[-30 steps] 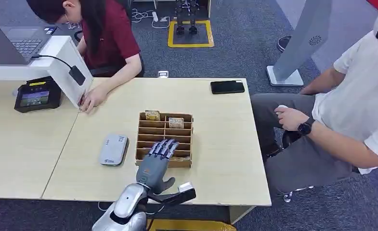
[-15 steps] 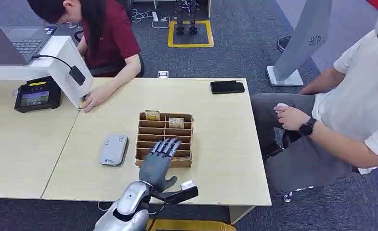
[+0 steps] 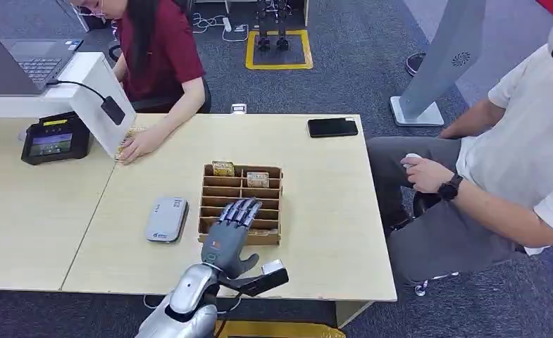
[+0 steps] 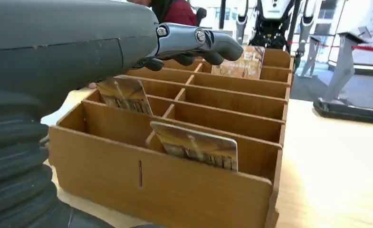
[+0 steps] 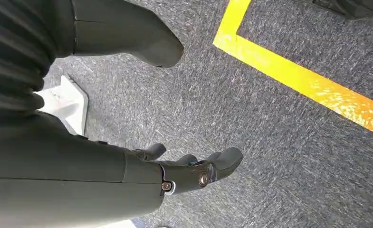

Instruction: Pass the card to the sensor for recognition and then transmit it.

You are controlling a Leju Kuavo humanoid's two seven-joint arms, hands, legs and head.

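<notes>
On the table (image 3: 315, 197), centre: a wooden slotted card rack (image 3: 241, 204) is holding several cards in its compartments; in the left wrist view, the nearest card (image 4: 195, 145) is standing in the front slot, another (image 4: 123, 94) a row behind it, a third (image 4: 245, 61) in a far row. The left robot hand (image 3: 232, 231) is hovering over the near rows, fingers extended and a little apart, gripping nothing. The right robot hand (image 5: 189, 167) is hanging over the carpet, fingers loosely curled, holding nothing. The grey card sensor (image 3: 166, 219) is lying just beside the rack. Progress, judged: no card is lifted yet; picking, presenting to the sensor and handing over are all remaining.
</notes>
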